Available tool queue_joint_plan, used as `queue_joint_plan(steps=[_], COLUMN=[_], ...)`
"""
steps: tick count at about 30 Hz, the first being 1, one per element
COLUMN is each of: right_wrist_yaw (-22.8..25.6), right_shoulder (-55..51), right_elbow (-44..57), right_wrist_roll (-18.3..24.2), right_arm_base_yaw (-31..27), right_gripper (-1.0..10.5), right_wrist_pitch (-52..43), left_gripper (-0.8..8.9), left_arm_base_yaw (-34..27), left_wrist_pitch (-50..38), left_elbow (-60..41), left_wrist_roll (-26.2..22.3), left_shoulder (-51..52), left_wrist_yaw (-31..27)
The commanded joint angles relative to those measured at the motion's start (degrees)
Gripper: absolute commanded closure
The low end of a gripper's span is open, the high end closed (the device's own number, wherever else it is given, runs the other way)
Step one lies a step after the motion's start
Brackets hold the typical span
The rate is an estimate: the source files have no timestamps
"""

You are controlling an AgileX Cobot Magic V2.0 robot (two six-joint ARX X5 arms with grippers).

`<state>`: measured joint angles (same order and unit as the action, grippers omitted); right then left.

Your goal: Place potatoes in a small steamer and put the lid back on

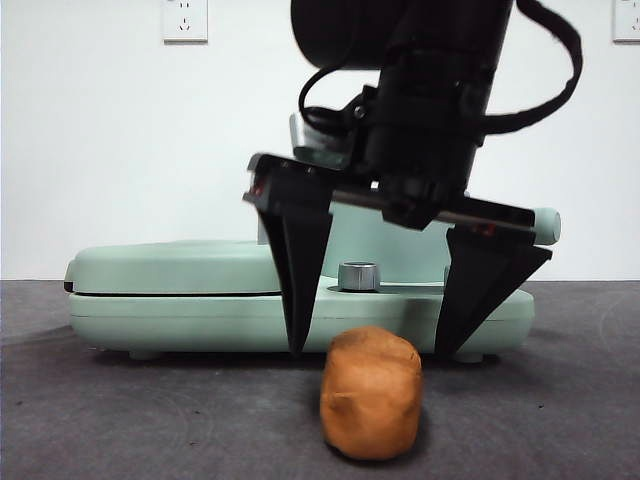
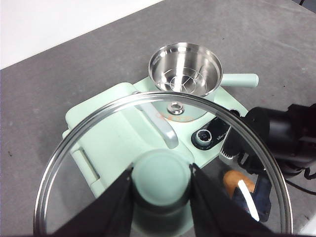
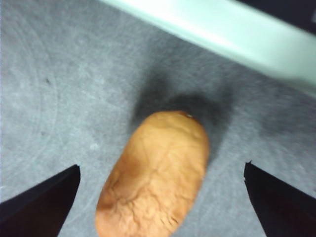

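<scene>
Left hand (image 2: 161, 197): clamped on the mint-green knob of the glass lid (image 2: 89, 163), which it holds raised over the griddle (image 2: 106, 118). Seen past the lid rim, the steamer (image 2: 185, 69) stands open on the griddle base with its handle pointing away, and the steel basket inside holds nothing.

Risk 1: the lid hangs by the knob alone (a smooth, rounded part). A tilt of the wrist could let it swing or slip, and the steel rim could strike the steamer or the other arm, which works close beside it.

Right hand (image 1: 370, 345): spread wide, holding nothing, jaws pointing down at the surface (image 1: 120, 420) in front of the griddle (image 1: 170, 290). The potato (image 1: 371, 393) lies on the surface between and just below the jaw tips, not touched by either.

Risk 2: in the right wrist view the potato (image 3: 155, 175) lies at a slant to the line between the jaws (image 3: 163, 197). Closing on it as it lies could roll or twist it away instead of seizing it.

Risk 3: the jaw tips stand close to the griddle's front edge. A descent drifting backward could catch that edge.

Risk 4: the potato looks nearly half as wide as the steamer mouth; a release off centre could leave it on the rim, so the lid would not seat
</scene>
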<state>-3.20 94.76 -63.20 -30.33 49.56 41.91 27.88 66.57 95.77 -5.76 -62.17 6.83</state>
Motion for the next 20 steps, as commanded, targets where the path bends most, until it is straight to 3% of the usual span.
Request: queue_joint_plan(steps=[1,6,11,20], right_wrist_yaw=[0.20,-1.14,-1.81,-2.93], right_shoulder=[1.97,3.39,3.72,3.67], right_elbow=[-1.20,-1.20,-1.20,-8.94], right_wrist_roll=[-0.61,-0.77,-0.77,1.81], right_arm_base_yaw=[0.90,1.11,1.31,-1.36], right_gripper=[4.6,5.7,8.2,8.3], right_wrist_pitch=[-0.31,-0.11,0.09,8.57], left_gripper=[7.95,7.95,7.95,7.95], left_arm_base_yaw=[0.20,0.20,0.20,0.20], left_wrist_pitch=[-1.88,-1.86,-1.86,-1.90], left_elbow=[1.22,1.22,1.22,1.22], left_wrist_roll=[0.46,0.68,0.68,0.66], left_shoulder=[0.00,0.00,0.00,-0.24], left_wrist_yaw=[0.22,0.22,0.22,0.22])
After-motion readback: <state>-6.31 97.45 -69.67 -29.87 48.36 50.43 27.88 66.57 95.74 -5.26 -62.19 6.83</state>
